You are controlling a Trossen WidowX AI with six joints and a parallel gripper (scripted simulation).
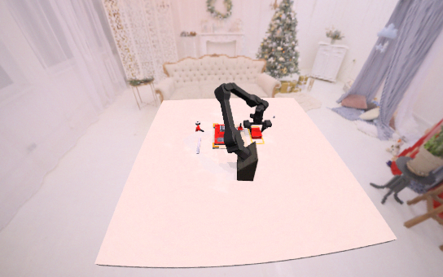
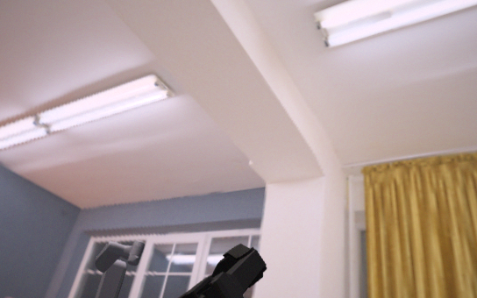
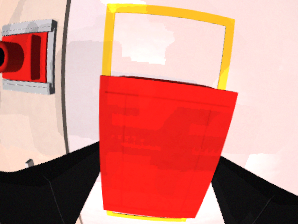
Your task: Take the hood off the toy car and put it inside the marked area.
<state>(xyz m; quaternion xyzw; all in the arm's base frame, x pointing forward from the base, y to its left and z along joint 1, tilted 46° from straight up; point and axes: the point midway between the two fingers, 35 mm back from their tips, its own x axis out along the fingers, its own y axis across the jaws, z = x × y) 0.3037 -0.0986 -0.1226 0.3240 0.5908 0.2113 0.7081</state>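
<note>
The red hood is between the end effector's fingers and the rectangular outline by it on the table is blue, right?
Not quite: the outline is yellow, as the wrist view shows. The red hood is indeed between the fingers.

Cream sofa, gold curtain.

And there stood the black arm, rising steeply from its wedge-shaped base! The elbow was bent high, the topmost part from overhead, and the forearm sloped down and away to the wrist. Below that hung the gripper, aimed down at the table, its two dark fingers well apart, one on either side, clamped on their load. In the exterior view, only dark parts of the robot poked up along the lower edge.
</note>
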